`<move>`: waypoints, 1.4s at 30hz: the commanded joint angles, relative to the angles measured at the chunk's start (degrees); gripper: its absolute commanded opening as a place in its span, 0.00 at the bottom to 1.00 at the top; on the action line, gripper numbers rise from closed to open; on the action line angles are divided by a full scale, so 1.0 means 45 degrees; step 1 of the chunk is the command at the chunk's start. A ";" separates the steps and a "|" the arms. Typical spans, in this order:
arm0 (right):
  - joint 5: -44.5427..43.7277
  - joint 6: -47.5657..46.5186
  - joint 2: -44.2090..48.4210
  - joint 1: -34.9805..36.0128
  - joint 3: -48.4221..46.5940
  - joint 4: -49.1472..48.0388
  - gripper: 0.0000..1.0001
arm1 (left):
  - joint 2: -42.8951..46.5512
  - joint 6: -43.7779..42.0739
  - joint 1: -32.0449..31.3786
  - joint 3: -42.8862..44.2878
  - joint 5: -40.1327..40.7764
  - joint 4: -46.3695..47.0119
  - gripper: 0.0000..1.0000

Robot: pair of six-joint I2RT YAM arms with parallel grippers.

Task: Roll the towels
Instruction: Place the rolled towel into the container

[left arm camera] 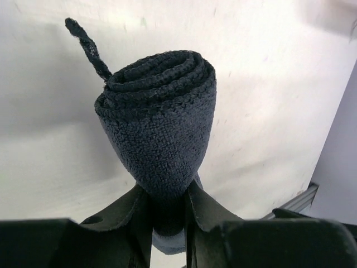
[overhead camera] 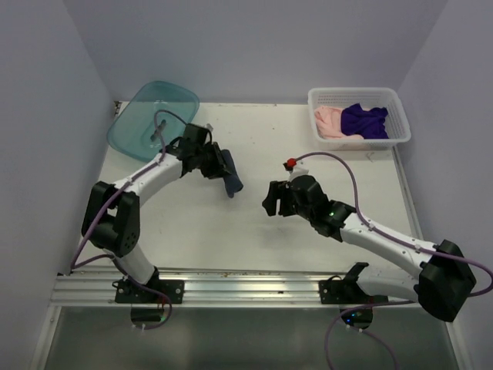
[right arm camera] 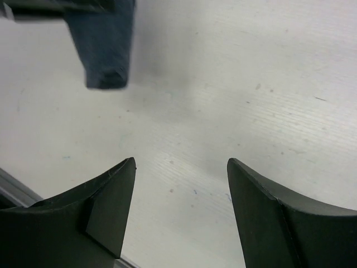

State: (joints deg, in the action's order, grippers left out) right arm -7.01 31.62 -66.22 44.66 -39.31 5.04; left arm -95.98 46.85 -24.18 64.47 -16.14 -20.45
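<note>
left gripper (left arm camera: 167,207) pinching rolled slate-blue towel (left arm camera: 159,123), spiral seen from wrist

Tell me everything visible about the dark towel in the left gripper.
The dark slate-blue towel is a looped terry cloth wound into a tight short roll, its spiral layers showing at the free end. A thin strip of cloth sticks out beside that end. The left gripper is shut around the roll's middle, pinching it narrow. The roll appears to hang clear of the table, touching nothing else.

rough terry cloth towel (left arm camera: 159,117), matt table (overhead camera: 254,223)
</note>
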 commanded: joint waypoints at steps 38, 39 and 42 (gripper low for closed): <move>-0.0045 -0.0463 -0.3780 -0.0023 -0.2924 0.2377 0.71 | -1.2243 0.0722 0.7424 1.5147 -0.1609 0.5149 0.26; -0.0045 -0.0483 -0.3859 -0.0004 -0.3060 0.2377 0.71 | -1.2302 0.0702 0.7444 1.5050 -0.1589 0.5188 0.26; 0.0150 -0.0483 -0.4249 -0.0004 -0.3294 0.2299 0.70 | -1.2576 0.0624 0.7464 1.4816 -0.1569 0.5305 0.27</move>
State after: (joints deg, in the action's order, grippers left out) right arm -7.51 29.89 -84.05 44.66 -51.09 15.40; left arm -152.77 49.06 8.25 129.51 -22.57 -3.09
